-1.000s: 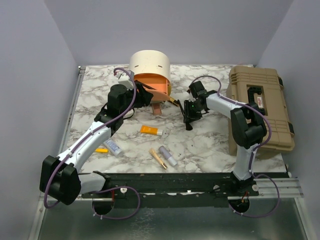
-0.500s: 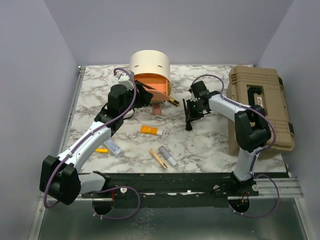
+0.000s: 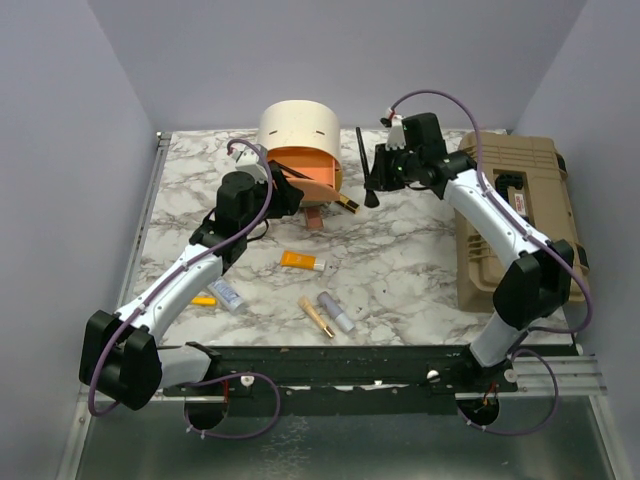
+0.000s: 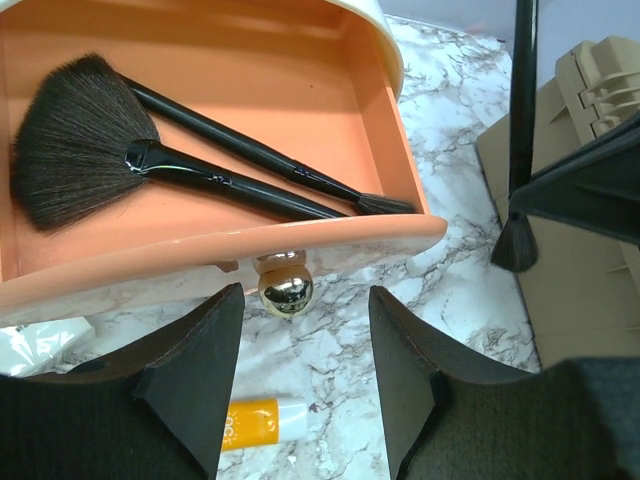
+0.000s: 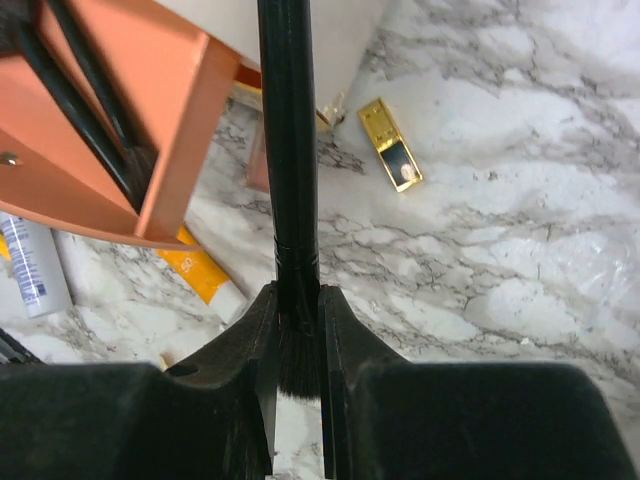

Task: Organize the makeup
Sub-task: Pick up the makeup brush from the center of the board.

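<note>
Right tool (image 5: 298, 330) is clamped on a thin black brush (image 5: 288, 150), held upright, clear of the table, right of the orange drawer (image 4: 300, 80). Left tool (image 4: 303, 320) stands partly open and empty before that drawer, which holds two brushes (image 4: 200, 175).

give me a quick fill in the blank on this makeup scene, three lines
1. The right gripper is shut on a long black ____.
2. The orange drawer holds ____ black brushes.
3. The left gripper, open, faces the drawer's round gold ____.
Missing words: brush; two; knob.
</note>
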Controlling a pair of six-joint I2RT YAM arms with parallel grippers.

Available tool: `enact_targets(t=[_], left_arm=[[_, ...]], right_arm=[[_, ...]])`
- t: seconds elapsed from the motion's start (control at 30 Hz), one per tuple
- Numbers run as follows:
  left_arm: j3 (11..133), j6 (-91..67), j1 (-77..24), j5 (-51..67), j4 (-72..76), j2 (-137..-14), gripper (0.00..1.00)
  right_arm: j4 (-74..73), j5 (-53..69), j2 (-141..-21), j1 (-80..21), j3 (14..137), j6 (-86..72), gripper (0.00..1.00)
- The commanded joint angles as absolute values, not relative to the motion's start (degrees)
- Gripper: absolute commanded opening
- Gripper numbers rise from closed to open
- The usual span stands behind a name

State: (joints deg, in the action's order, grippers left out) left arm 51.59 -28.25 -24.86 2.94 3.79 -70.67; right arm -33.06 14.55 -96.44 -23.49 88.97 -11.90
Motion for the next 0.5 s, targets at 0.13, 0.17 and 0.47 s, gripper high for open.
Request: enact_targets(t=[0.13, 0.17, 0.47], left_arm=[[51.6, -27.7, -25.1, 3.6, 3.8, -71.0, 0.54], [51.6, -27.4, -25.0, 3.7, 3.8, -70.9, 0.54], [51.1, -26.8, -25.1, 3.1, 3.7, -70.4, 0.53]], right_arm=[[-45.6, 14.0, -102.6, -26.7, 104.6, 4.8, 0.00], [-47.3, 15.0, -104.1, -26.7, 107.2, 6.1, 0.01], [-61.6, 22.3, -114.9, -28.1, 129.1, 13.8, 0.04]])
